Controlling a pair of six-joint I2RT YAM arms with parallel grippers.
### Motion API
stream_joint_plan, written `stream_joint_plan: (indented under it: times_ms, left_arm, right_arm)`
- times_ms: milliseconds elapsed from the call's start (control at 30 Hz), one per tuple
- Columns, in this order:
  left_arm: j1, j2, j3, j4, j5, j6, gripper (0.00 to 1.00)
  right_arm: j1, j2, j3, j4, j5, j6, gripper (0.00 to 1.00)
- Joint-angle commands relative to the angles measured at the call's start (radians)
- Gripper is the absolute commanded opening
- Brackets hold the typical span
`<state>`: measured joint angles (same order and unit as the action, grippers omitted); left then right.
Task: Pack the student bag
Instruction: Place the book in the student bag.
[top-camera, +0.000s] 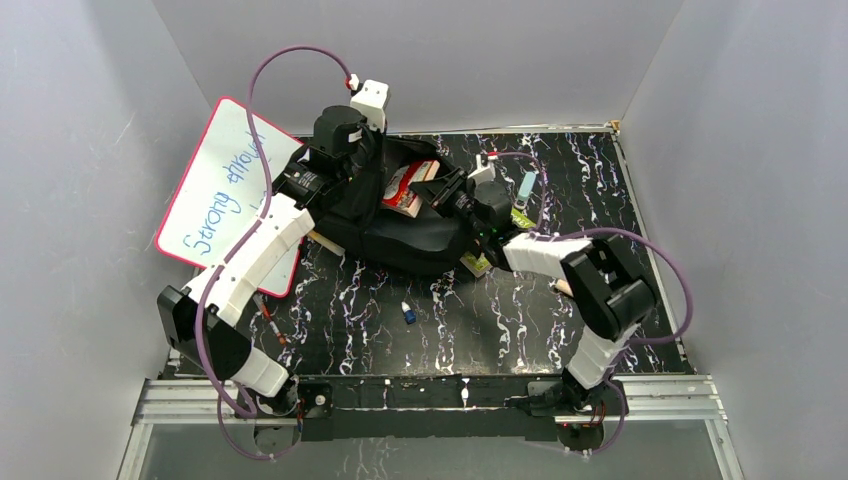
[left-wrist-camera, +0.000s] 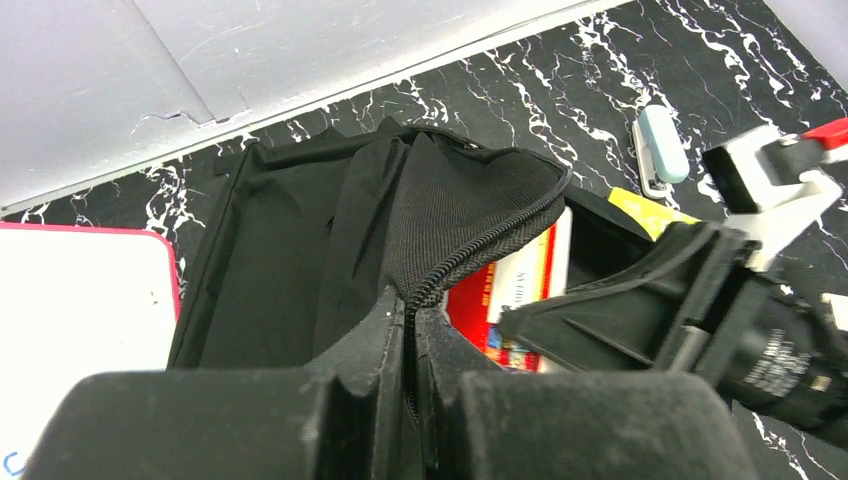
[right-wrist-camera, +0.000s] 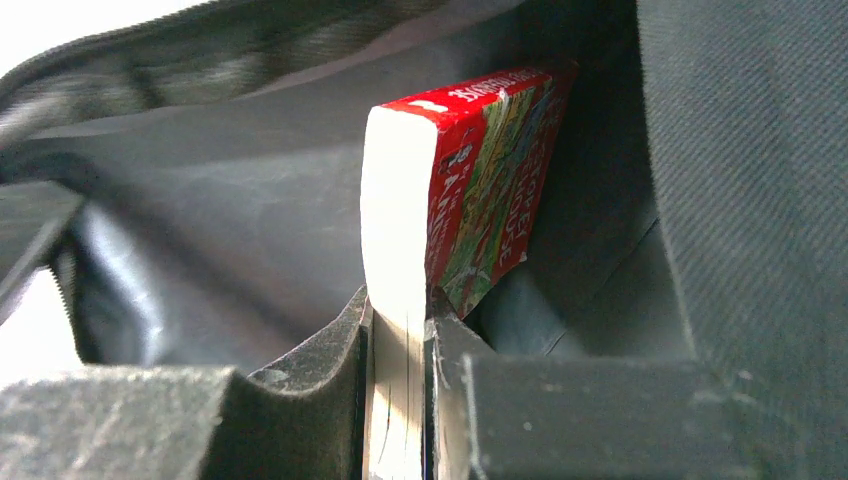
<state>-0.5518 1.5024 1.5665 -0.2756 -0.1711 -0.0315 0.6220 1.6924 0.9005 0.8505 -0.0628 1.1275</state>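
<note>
Black soft woven-fabric backpack (top-camera: 405, 245), tabletop's (top-camera: 500, 320) far edge. Left gripper (left-wrist-camera: 412, 345) pinches its toothed zipper rim (left-wrist-camera: 485, 245); right gripper (right-wrist-camera: 398, 345) clamps glossy red paperback book (right-wrist-camera: 485, 170).

Too small to name: blue-capped bit (top-camera: 408, 313) on the surface (top-camera: 470, 330) in front of the bag (top-camera: 400, 240). Cannot read past "Strong throu" on the whiteboard (top-camera: 215, 195) left of the bag; rest covered by the left arm (top-camera: 255, 255). Cannot make out the left end effector (left-wrist-camera: 411, 316) from above, lost against the bag's black fabric. Sunk in the bag, unseen from above: part of the book (top-camera: 405, 185). Cut off by the right wrist view's bottom edge: book's near end inside the right end effector (right-wrist-camera: 400, 350). Half tucked under the bag's right side: yellow-green flat thing (top-camera: 478, 263), unidentifiable.
</note>
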Motion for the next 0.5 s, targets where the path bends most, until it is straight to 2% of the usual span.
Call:
stream_joint_plan:
  times_ms: [0,200,333,467]
  left_arm:
    - [0.004,-0.004,0.061,0.033,0.013,-0.008,0.0]
    - [0.004,0.001,0.054,0.028,0.013,-0.007,0.0]
    - [0.004,0.002,0.041,0.029,0.009,-0.005,0.0]
    - [0.004,0.002,0.029,0.036,0.008,-0.004,0.0]
  right_arm:
    - [0.022,0.093,0.098,0.219,0.055,0.032,0.0]
    - [0.045,0.271,0.204,0.288,0.056,0.032,0.0]
    - [0.058,0.352,0.258,0.249,0.058,0.027,0.0]
    - [0.058,0.366,0.26,0.134,0.1,0.028,0.0]
